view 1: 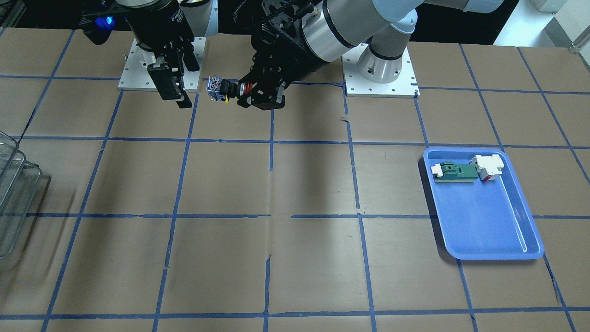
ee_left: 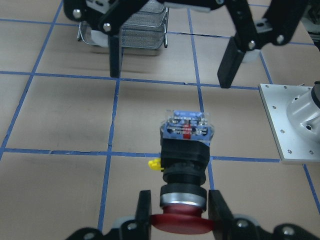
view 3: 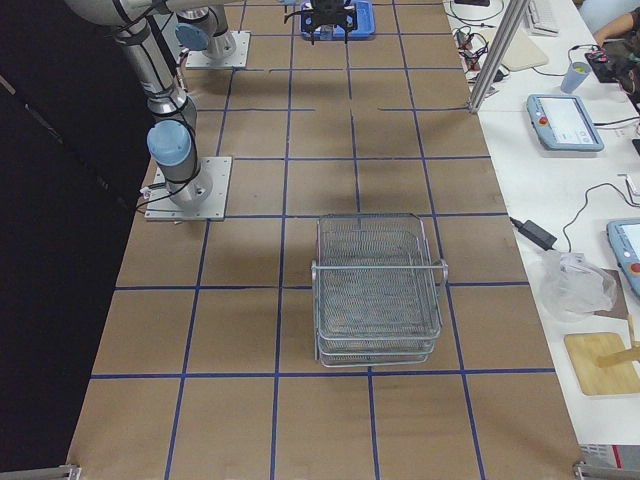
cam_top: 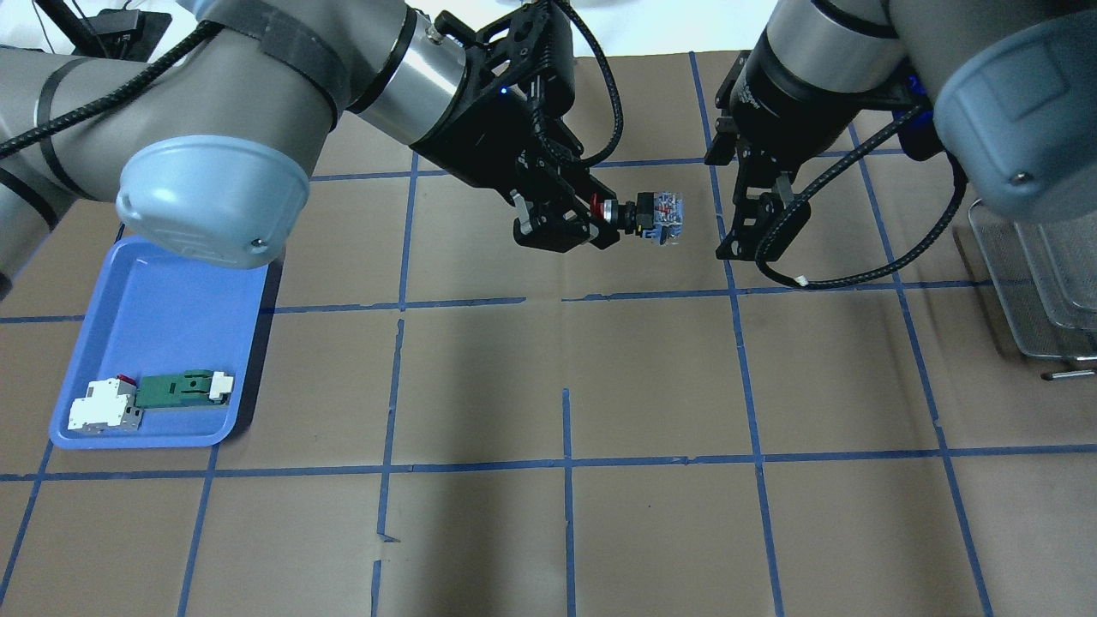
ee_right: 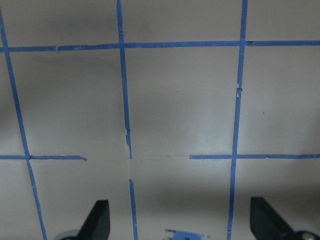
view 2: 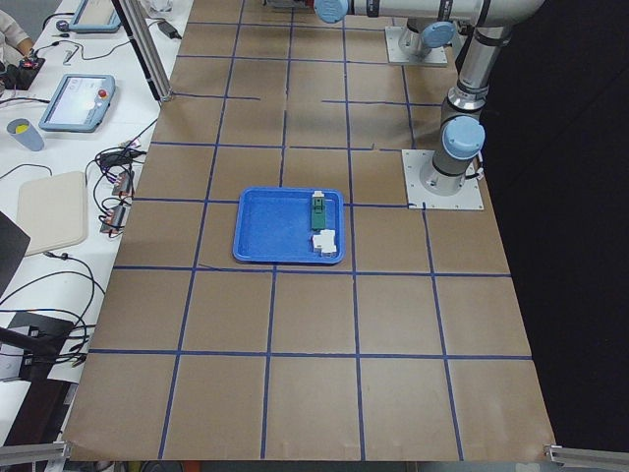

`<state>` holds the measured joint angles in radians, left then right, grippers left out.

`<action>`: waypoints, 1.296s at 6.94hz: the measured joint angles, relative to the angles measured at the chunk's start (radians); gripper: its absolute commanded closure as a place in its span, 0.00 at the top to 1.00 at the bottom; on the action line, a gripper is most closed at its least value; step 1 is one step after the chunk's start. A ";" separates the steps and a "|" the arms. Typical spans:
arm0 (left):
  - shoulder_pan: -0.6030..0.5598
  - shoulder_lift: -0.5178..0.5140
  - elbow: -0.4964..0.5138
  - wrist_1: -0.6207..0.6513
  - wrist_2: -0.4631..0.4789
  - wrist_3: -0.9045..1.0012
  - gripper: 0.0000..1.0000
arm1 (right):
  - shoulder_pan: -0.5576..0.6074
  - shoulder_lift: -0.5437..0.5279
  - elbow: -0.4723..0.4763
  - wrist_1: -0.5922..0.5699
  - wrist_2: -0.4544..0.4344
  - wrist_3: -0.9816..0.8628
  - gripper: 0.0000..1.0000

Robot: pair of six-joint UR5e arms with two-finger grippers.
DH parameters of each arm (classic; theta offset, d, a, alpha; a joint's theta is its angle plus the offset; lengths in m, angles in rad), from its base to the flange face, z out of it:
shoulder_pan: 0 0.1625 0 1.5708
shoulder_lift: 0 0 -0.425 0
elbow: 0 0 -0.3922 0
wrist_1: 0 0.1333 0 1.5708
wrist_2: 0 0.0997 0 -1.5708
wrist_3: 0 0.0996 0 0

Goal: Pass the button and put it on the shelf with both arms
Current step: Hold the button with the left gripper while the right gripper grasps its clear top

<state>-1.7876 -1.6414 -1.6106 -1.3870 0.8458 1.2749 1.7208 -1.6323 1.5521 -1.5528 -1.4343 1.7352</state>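
My left gripper (cam_top: 610,221) is shut on the button (cam_top: 653,214), gripping it at its red head and holding it level above the table. The blue-and-clear block points toward my right gripper (cam_top: 747,251). The right gripper is open and empty, a short gap away from the button. In the front view the button (view 1: 220,88) hangs between the left gripper (view 1: 247,94) and the right gripper (view 1: 177,94). The left wrist view shows the button (ee_left: 184,150) up close. The wire shelf (cam_top: 1039,274) stands at the table's right end, also seen in the exterior right view (view 3: 378,290).
A blue tray (cam_top: 146,308) at the left holds a green-and-white flat part (cam_top: 182,387) and a white-and-red block (cam_top: 103,403). Two white arm base plates, one of them (view 1: 380,69), sit on the robot's side. The table is brown with blue tape lines.
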 measured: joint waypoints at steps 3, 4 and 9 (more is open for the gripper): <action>0.001 0.002 0.000 0.017 0.001 -0.007 0.00 | 0.044 0.009 0.000 -0.021 0.003 0.041 1.00; 0.001 0.007 0.000 0.017 0.001 -0.008 0.00 | 0.053 0.010 0.000 -0.022 0.004 0.050 1.00; -0.001 0.024 -0.001 0.017 -0.001 -0.009 0.00 | 0.082 0.011 0.001 -0.016 0.005 0.057 0.89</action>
<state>-1.7881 -1.6170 -1.6117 -1.3700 0.8446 1.2655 1.8030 -1.6214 1.5526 -1.5692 -1.4294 1.7919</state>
